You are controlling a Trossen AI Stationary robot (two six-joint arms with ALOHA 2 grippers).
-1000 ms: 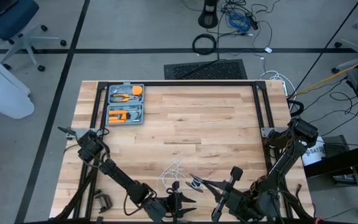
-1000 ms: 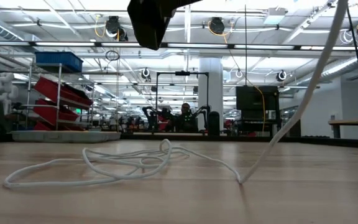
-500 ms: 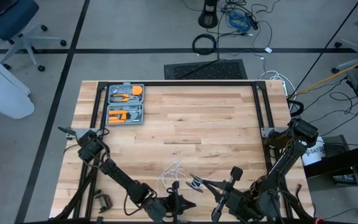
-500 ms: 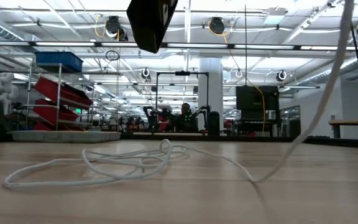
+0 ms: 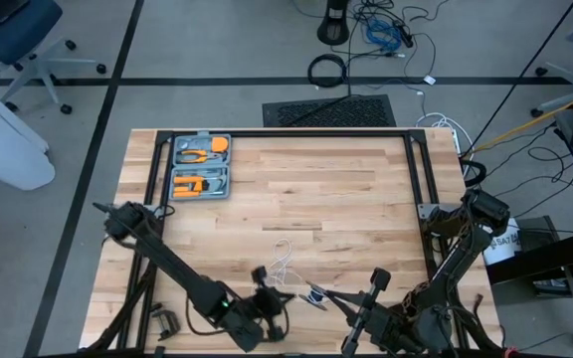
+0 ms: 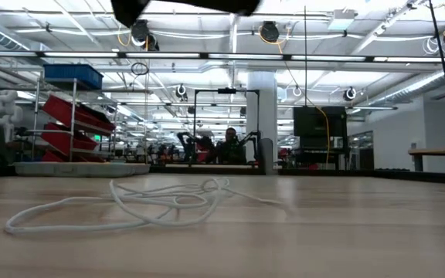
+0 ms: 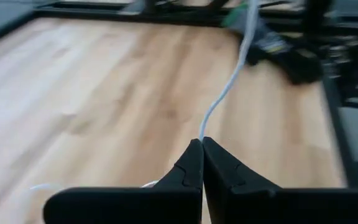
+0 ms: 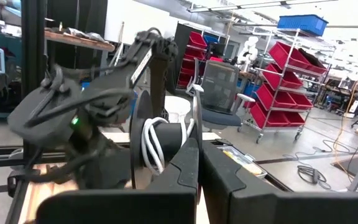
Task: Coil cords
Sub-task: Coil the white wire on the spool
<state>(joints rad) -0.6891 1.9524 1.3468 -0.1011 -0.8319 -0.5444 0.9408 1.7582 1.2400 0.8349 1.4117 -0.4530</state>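
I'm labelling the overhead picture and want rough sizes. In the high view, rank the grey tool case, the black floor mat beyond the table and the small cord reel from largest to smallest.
1. Black floor mat, the widest.
2. Grey tool case, clearly smaller than the mat.
3. Cord reel, far the smallest, by the white cord.

The mat lies on the floor, farther from the camera, so its lead is safe.

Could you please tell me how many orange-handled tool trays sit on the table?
1: one tray at the table's far left corner, split into two compartments. None seems hidden.
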